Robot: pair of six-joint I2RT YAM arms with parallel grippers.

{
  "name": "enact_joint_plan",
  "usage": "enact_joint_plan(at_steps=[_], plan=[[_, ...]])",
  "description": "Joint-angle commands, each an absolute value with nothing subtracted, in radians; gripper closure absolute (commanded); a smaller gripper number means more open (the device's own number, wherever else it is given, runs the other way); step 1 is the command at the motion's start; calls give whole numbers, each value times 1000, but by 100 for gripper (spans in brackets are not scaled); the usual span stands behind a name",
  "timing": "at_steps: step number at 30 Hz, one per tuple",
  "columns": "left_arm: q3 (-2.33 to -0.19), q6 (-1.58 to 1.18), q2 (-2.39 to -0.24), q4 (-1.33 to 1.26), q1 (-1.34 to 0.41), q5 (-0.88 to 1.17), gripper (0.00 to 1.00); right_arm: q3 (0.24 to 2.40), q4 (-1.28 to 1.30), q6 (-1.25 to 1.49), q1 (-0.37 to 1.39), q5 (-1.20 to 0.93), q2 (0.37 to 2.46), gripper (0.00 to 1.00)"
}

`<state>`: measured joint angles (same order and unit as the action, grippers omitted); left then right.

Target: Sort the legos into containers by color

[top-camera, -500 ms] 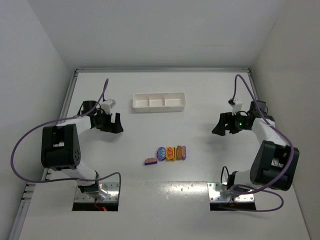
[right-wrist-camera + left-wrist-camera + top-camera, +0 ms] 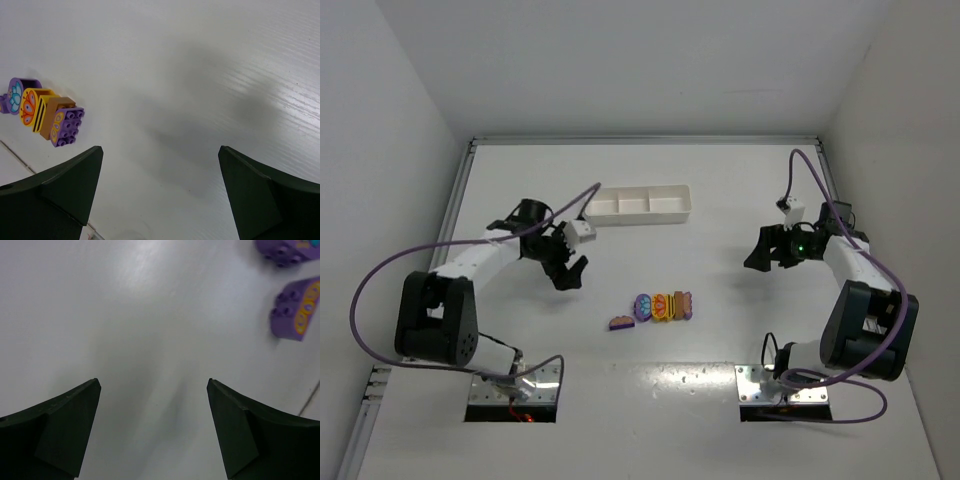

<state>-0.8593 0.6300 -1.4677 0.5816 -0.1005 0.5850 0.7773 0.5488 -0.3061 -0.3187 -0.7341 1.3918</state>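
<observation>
In the top view, the left gripper [image 2: 569,272] is sitting closer to the middle of the frame than half a second ago, having swung away from the left edge and down toward the legos [image 2: 660,307]. It is hanging above bare table [image 2: 720,180] just left of them, with its jaws spread wide and nothing between them. Its purple cable [image 2: 575,200] is now arching toward the left end of the tray [image 2: 638,217], which is lying in the upper middle with its three compartments holding no bricks. Most of the legos are standing in a tight row at the centre, and a separate brick [image 2: 620,322] is lying just left of and below that row. The right gripper [image 2: 753,255] is staying where it was at the right of the frame, also wide apart and carrying nothing. In the left wrist view, the left gripper [image 2: 152,385] is framing bare table between its spread fingers [image 2: 60,425], with two purple bricks [image 2: 295,315] showing in the upper right corner. In the right wrist view, the right gripper [image 2: 160,150] is gaping over bare table, and the lego row [image 2: 45,112] is lying at the left edge.
</observation>
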Motion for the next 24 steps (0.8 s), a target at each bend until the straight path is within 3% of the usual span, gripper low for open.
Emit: enact_joint_plan(at_steps=[1,10,24], plan=[[-819,856,-1368,718,-236,591,6,792,518,-305,-322,-747,1394,1],[-761,859,-1287,813,-481,629,8,792,528,-305,-322,-738,1394,1],[-752,687,-1273,746,-793,465,20,801,546,-324,-322,-727,1422,1]])
